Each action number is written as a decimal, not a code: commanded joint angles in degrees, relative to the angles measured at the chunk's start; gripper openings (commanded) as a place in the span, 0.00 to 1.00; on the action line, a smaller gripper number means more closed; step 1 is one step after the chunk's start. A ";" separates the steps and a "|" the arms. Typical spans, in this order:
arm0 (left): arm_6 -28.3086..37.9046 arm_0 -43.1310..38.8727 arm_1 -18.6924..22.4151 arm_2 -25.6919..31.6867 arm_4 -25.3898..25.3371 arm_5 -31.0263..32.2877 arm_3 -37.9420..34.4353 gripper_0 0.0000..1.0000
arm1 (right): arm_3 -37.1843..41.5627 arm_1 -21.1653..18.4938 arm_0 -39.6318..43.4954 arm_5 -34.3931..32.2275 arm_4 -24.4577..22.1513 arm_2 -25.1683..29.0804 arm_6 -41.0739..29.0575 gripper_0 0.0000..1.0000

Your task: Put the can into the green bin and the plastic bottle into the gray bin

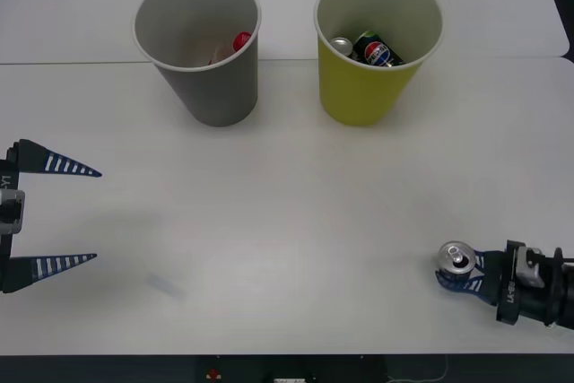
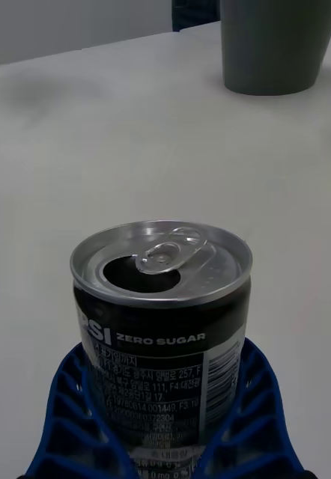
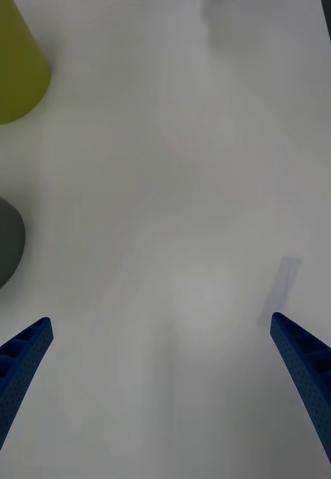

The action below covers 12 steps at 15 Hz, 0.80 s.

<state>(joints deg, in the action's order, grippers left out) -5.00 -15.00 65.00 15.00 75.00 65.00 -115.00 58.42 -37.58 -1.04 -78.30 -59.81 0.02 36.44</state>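
The right gripper (image 1: pixel 459 274) clasps the upright can (image 1: pixel 455 258) at the table's (image 1: pixel 287 221) near right, the green bin (image 1: pixel 377 42) far-left of it (left gripper (image 1: pixel 85 214) idle, fingers spread).

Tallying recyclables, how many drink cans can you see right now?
3: black Pepsi can upright between the right gripper fingers; black Pepsi can and silver-topped can inside the yellow-green bin. Others may be hidden.
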 commanded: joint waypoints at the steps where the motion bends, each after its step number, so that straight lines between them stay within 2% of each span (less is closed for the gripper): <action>1: 0.00 0.00 0.00 0.00 0.00 0.00 0.00 1.00 | 0.99 -0.83 -0.02 -0.27 1.27 -0.02 -0.93 0.00; 2: 0.00 0.00 0.00 0.00 0.00 0.00 0.00 1.00 | 1.61 -1.09 0.16 -0.27 1.80 0.07 -1.46 0.00; 5: 0.00 0.00 0.00 0.00 0.00 0.00 0.00 1.00 | 6.97 -2.59 1.83 0.34 2.86 0.07 -9.99 0.00; 9: 0.00 0.00 0.00 0.00 0.00 0.00 0.00 1.00 | 25.52 -6.28 10.26 9.66 3.47 2.09 -26.25 0.00; 10: 0.00 0.00 0.00 0.00 0.00 0.00 0.00 1.00 | 29.47 -6.89 11.85 11.33 2.77 3.06 -30.38 0.00; 12: 0.00 0.00 0.00 0.00 0.00 0.00 0.00 1.00 | 38.70 -7.25 14.83 13.18 -1.71 7.36 -42.24 0.00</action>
<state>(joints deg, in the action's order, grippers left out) -5.00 -15.00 65.00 15.00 75.00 65.00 -115.00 93.80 -44.76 12.76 -65.58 -59.71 5.70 -1.36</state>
